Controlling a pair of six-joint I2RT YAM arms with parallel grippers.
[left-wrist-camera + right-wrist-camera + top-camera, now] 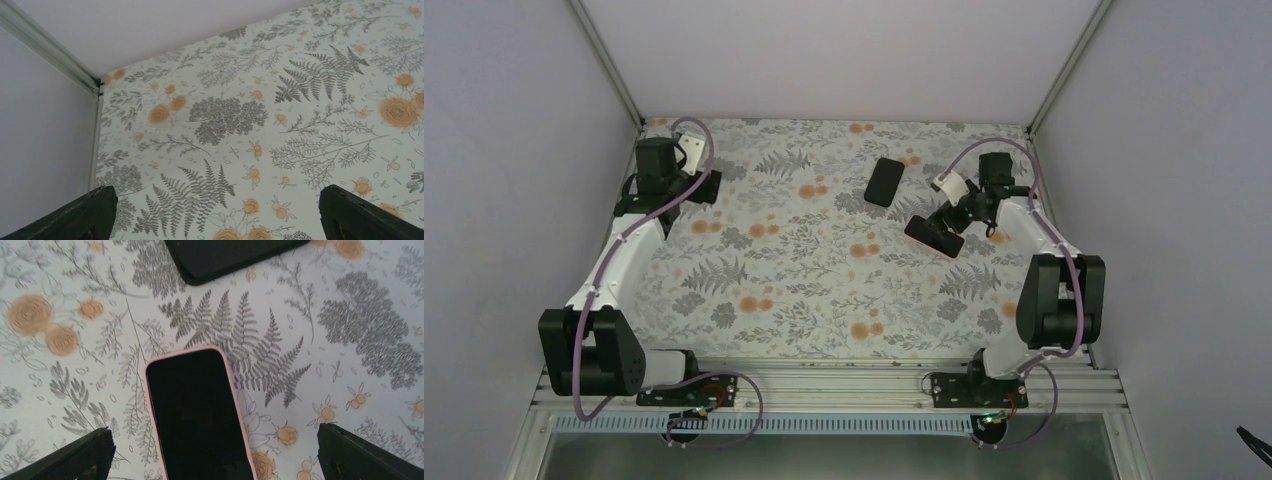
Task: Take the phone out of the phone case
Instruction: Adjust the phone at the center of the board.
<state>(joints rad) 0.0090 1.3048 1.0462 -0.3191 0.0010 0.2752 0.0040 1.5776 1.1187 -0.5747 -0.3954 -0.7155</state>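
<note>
1. My right gripper (215, 432) hangs with its fingers spread wide and holds nothing. The pink-rimmed phone (197, 415) lies screen-up on the floral table (774, 250) at lower centre of the right wrist view, between the fingers and touching neither.
2. A black slab (230, 257) lies apart at that view's top edge. I take it for the case, so the phone looks freed, but I cannot be sure.
3. My left gripper (217, 192), spread and empty, idles at the overhead view's upper left.
4. If the pink rim is the case, I next need both arms: one pinning, one peeling a corner.
</note>
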